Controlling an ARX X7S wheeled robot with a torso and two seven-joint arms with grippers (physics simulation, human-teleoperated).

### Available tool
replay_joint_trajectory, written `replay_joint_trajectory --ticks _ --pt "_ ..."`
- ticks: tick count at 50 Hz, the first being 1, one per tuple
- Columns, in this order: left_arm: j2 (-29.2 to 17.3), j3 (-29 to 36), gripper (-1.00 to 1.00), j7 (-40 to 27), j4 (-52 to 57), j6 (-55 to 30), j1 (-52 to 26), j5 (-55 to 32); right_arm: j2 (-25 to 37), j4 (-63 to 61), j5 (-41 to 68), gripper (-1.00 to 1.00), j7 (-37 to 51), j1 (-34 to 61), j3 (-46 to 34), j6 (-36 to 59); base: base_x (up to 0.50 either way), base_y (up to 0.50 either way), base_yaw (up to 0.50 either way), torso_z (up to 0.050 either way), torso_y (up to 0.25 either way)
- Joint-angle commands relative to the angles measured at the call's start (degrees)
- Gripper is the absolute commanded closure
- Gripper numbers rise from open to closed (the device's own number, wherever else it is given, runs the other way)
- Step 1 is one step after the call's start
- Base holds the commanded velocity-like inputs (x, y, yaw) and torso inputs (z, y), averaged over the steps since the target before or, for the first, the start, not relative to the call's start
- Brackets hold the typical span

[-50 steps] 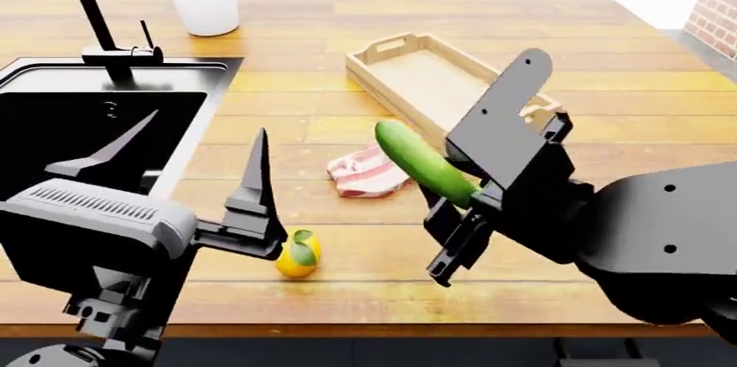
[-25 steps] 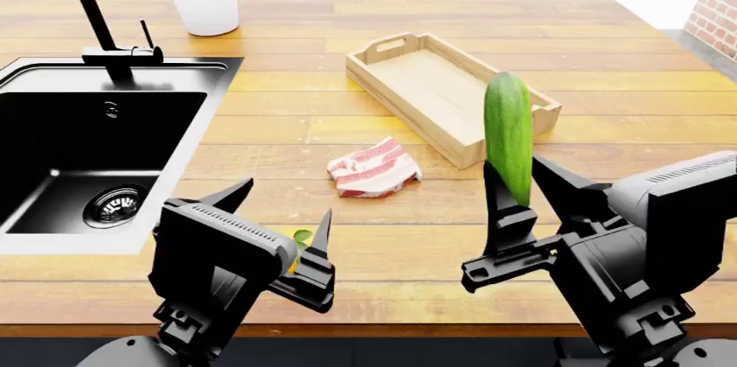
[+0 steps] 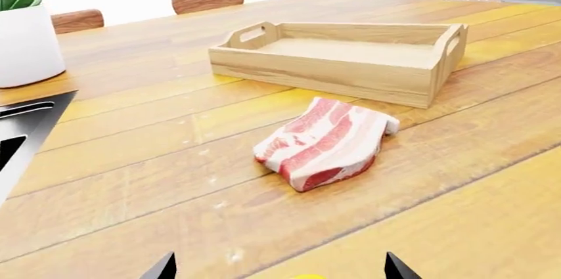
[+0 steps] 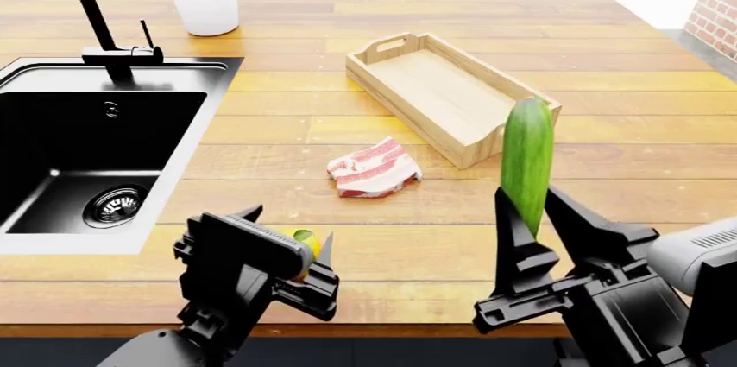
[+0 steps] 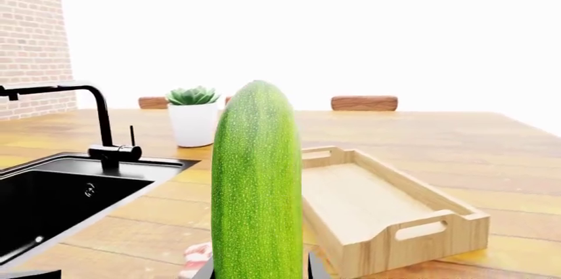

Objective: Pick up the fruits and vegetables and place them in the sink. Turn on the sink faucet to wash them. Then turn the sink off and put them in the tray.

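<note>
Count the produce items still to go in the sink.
2: cucumber upright in the right gripper, lemon on the counter, partly hidden by the left gripper. Sink holds none.

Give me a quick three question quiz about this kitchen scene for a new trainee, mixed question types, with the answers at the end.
1. True or false: the cucumber lies flat on the counter.
2. What sits between the sink and the tray? A) bacon B) plate C) cup
3. Fill in: the lemon is at the ___ gripper.

Key: 1. False, it stands upright in the right gripper. 2. A, the bacon. 3. left.
</note>
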Motion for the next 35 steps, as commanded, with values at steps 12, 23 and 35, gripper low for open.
replay_joint_trajectory --ticks 12,23,35 --pt "0.5 3.5 -1.0 0.6 -10.4 3.3 -1.6 3.2 0.2 -0.5 -1.3 1.0 -0.4 -0.9 0.2 -0.5 0.0 0.0 0.0 0.0 0.0" --pt "1.2 4.1 -1.0 1.1 -16.4 4.8 -2.8 4.0 -0.3 -0.5 -1.0 1.0 -0.4 -0.4 0.2 0.3 0.0 0.0 0.0 -0.001 0.0" --pt "-0.7 7.1 1.0 0.3 -13.9 5.9 -1.8 6.5 0.2 -0.7 -1.5 1.0 -0.3 -1.1 0.4 -0.7 0.0 0.0 0.0 -0.002 0.0"
